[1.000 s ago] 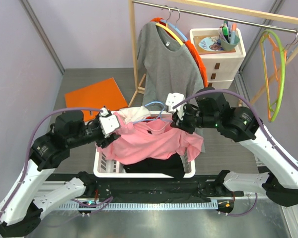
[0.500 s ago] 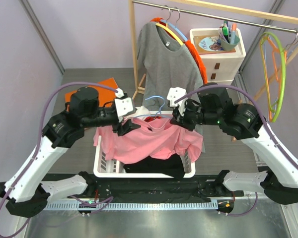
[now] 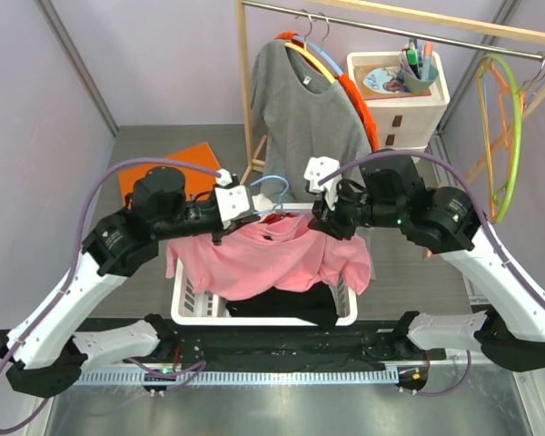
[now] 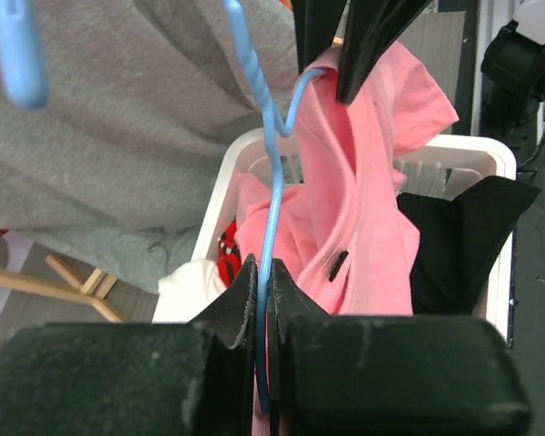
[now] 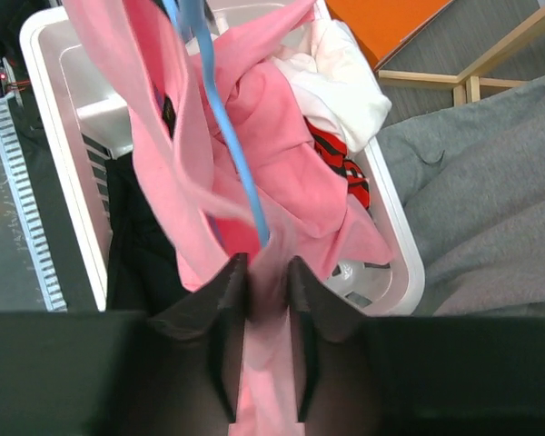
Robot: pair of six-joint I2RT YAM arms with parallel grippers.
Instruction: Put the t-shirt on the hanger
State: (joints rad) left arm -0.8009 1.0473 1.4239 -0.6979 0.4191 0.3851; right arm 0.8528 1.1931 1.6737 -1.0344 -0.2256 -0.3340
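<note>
The pink t-shirt [image 3: 282,259] hangs bunched over the white basket, draped on the light-blue hanger [image 3: 274,186], whose hook sticks up between the two grippers. My left gripper [image 3: 252,207] is shut on the hanger's wire [image 4: 274,200], just below the twisted neck; in the left wrist view the gripper [image 4: 263,272] pinches the wire, with the t-shirt [image 4: 363,218] beyond it. My right gripper [image 5: 265,268] stands slightly open, with pink t-shirt cloth [image 5: 282,136] lying loosely between its fingers. The hanger wire [image 5: 232,136] runs just above it.
The white laundry basket [image 3: 186,304] holds a black garment, a white garment and a red-and-black one. A grey shirt [image 3: 300,118] hangs on the wooden rack behind. An orange board [image 3: 186,168] lies back left. White drawers [image 3: 400,109] and a green hanger [image 3: 513,136] stand right.
My left arm swung right from the t-shirt's left side to the hanger and shut on its wire. My right gripper's jaws have parted. The t-shirt has sagged a little.
</note>
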